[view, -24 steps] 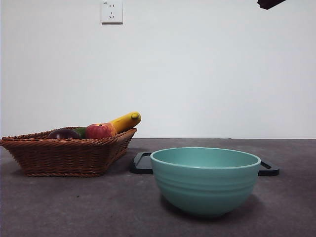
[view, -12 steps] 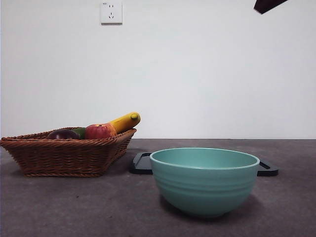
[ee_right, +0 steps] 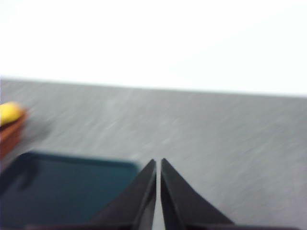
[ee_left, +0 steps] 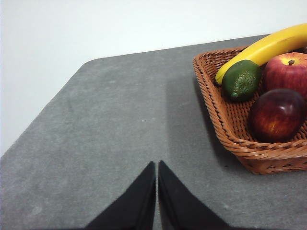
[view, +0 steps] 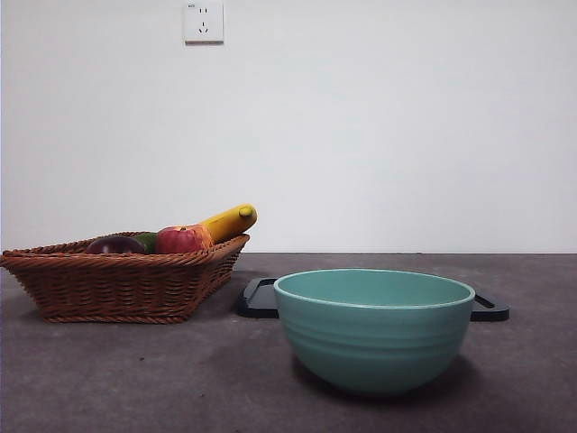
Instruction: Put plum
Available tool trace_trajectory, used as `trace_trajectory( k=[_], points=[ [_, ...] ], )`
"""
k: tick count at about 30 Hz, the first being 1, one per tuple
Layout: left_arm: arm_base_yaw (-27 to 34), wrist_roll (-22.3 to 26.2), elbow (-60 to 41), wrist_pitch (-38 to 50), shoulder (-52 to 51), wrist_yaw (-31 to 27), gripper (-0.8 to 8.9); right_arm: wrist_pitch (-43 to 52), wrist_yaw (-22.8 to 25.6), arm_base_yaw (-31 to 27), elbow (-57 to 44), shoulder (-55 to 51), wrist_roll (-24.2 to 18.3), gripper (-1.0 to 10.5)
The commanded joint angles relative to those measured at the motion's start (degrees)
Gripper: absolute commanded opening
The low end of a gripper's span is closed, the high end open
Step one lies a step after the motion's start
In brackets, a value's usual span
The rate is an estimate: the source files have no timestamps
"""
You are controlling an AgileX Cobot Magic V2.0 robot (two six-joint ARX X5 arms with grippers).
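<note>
Both my grippers, left [ee_left: 157, 191] and right [ee_right: 158, 191], closed, empty; plum [ee_left: 277, 115] untouched at basket [ee_left: 225, 120] edge; next reach, open.

plum [ee_left: 277, 115]: dark maroon, a yellowish patch low on its skin
apple [ee_left: 287, 73]: red
banana [ee_left: 268, 48]: yellow
lime [ee_left: 241, 79]: dark green, pebbled
basket [view: 117, 284]: brown woven wicker
bowl [view: 374, 329]: pale teal, ridged bands
tray [view: 260, 299]: black
table [view: 135, 379]: mottled grey
wall [view: 379, 117]: white
</note>
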Motion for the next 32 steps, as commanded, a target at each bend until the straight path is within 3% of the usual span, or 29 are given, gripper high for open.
trace_trajectory(
  k=[1, 7, 16, 32],
  points=[
    [0.2, -0.3, -1.2, -0.5, -0.1, 0.0, 0.07, 4.8, 0.2, -1.3, -5.5, -4.2, -3.7, 0.0],
    [0.2, -0.3, -1.2, -0.5, -0.1, 0.0, 0.07, 9.8, 0.5, -2.1, -15.6, -13.0, -5.0, 0.0],
    [0.2, -0.3, -1.2, -0.5, -0.1, 0.1, 0.07, 10.1, 3.5, -2.1, -24.7, -20.5, -4.5, 0.0],
    [0.2, -0.3, -1.2, -0.5, -0.1, 0.0, 0.07, 3.9, 6.5, -2.1, -28.3, -23.8, -3.0, 0.0]
  ],
)
